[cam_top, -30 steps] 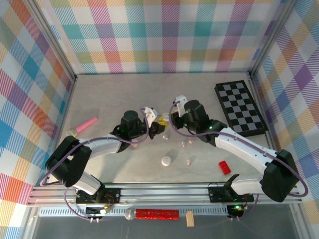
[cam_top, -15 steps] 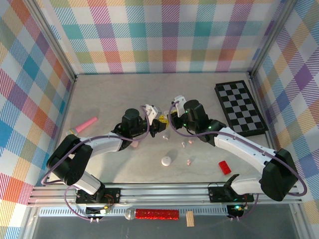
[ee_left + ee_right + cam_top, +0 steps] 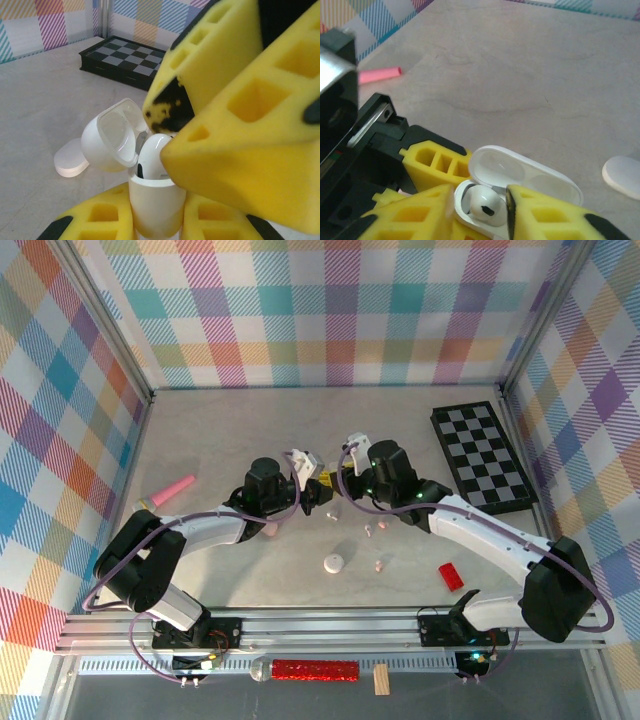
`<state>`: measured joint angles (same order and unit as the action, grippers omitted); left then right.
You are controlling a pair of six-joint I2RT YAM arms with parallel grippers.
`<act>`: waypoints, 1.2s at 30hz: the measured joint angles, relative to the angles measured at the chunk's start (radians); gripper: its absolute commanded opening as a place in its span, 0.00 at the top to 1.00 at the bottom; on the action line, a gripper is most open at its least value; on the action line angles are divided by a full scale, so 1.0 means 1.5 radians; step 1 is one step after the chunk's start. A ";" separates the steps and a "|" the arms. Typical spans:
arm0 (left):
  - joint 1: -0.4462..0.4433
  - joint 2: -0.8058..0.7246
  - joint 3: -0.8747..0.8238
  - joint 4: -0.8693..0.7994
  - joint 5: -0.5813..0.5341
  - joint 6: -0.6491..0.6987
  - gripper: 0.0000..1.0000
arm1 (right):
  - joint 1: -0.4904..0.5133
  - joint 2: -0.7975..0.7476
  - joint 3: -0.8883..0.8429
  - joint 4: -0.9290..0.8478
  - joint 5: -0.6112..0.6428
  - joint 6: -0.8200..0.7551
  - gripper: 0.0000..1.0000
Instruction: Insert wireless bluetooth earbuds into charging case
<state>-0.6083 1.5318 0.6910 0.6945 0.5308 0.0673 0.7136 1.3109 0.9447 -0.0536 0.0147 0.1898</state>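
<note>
The white charging case (image 3: pixel 155 200) stands upright with its lid (image 3: pixel 112 137) flipped open, and my left gripper (image 3: pixel 155 220) is shut on its body. One white earbud (image 3: pixel 482 205) sits in a well of the case, its head above the rim. My right gripper (image 3: pixel 479 200) hovers right over the case, open, a yellow finger (image 3: pixel 545 215) on each side of the bud with a small gap. From above, both grippers (image 3: pixel 318 490) (image 3: pixel 338 488) meet mid-table. Four more earbuds (image 3: pixel 368 530) (image 3: pixel 378 565) lie loose on the table nearby.
A second pebble-like case (image 3: pixel 333 562) lies shut in front of the grippers. A red block (image 3: pixel 451 575) sits to the right, a chessboard (image 3: pixel 482 455) at the back right, and a pink stick (image 3: pixel 170 490) at the left.
My right gripper's fingers have parted slightly and let go of the white earbud, which stays in the case. Both arms have hardly moved.
</note>
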 measured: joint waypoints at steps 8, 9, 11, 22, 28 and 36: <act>0.002 0.002 -0.002 0.024 -0.017 0.000 0.87 | -0.081 -0.069 -0.003 0.002 -0.064 0.098 0.44; 0.002 0.004 -0.006 0.036 -0.019 0.000 0.87 | -0.090 -0.080 -0.008 0.003 -0.074 0.114 0.43; 0.008 0.008 -0.017 0.056 -0.025 0.000 0.87 | -0.109 -0.096 -0.020 0.000 -0.086 0.142 0.42; 0.104 0.013 -0.103 0.186 -0.110 -0.062 0.88 | -0.121 0.005 -0.037 -0.124 -0.123 0.178 0.40; 0.150 0.006 -0.135 0.219 -0.142 -0.091 0.88 | -0.069 0.169 0.043 -0.212 -0.123 0.156 0.44; 0.194 -0.070 -0.151 0.216 -0.146 -0.105 0.88 | -0.008 0.313 0.149 -0.232 -0.122 0.121 0.60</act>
<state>-0.3176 1.4261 0.4652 1.0187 0.3119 -0.0902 0.7013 1.7809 1.1679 -0.4011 -0.1684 0.3717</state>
